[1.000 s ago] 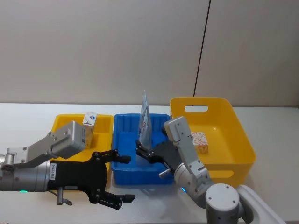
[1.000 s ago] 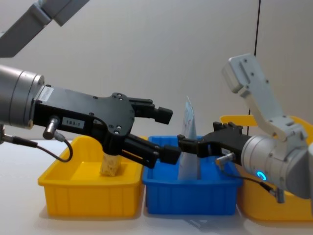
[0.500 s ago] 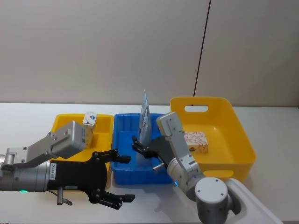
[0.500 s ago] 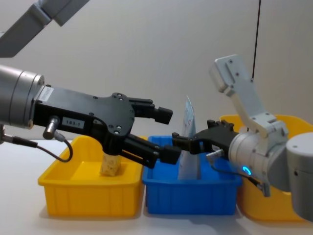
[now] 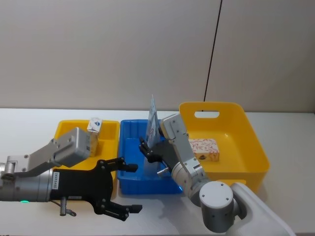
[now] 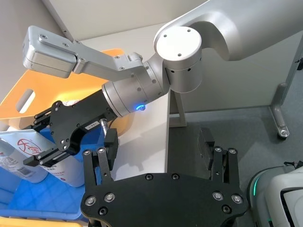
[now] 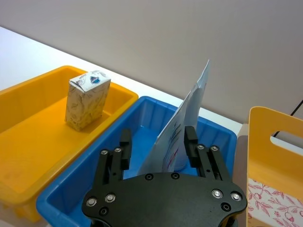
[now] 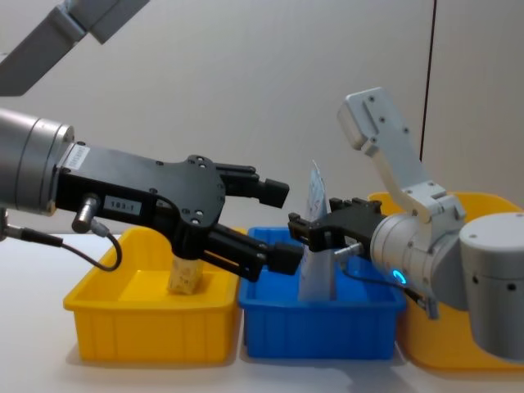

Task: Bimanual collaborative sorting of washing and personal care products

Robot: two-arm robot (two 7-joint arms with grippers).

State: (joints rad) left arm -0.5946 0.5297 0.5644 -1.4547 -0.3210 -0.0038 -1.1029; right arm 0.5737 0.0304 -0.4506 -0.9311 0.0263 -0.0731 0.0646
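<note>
Pouch (image 7: 182, 125) and bins sat before us on a white table (image 5: 29, 123). We saw the tall, tapering pale-blue pouch standing upright in the blue bin (image 5: 129, 173), the middle of three bins in a row. Our right gripper (image 7: 157, 142) reached into that blue bin with its jaws spread apart, one black finger on each side of the pouch's lower half. In the right wrist view the pouch stood between the two fingers (image 7: 191, 142), nearer the one on its far side, and we could not tell whether either finger touched it. In the chest view the same gripper (image 8: 315, 233) came in from the right at about the pouch's mid-height.

Our left gripper (image 5: 125, 189) hung low over the table's near edge, in front of the seam between the left yellow bin (image 5: 66, 130) and the blue bin, its jaws wide open and holding nothing. In the chest view it showed large, stretching in from the left.

One white carton (image 5: 93, 132) with a blue top mark stood upright at the back of the left yellow bin. Another carton (image 5: 204, 149), printed with red-orange flowers, lay on its side in the larger yellow bin with a handle slot (image 5: 206, 114) on the right, well apart from both grippers.
</note>
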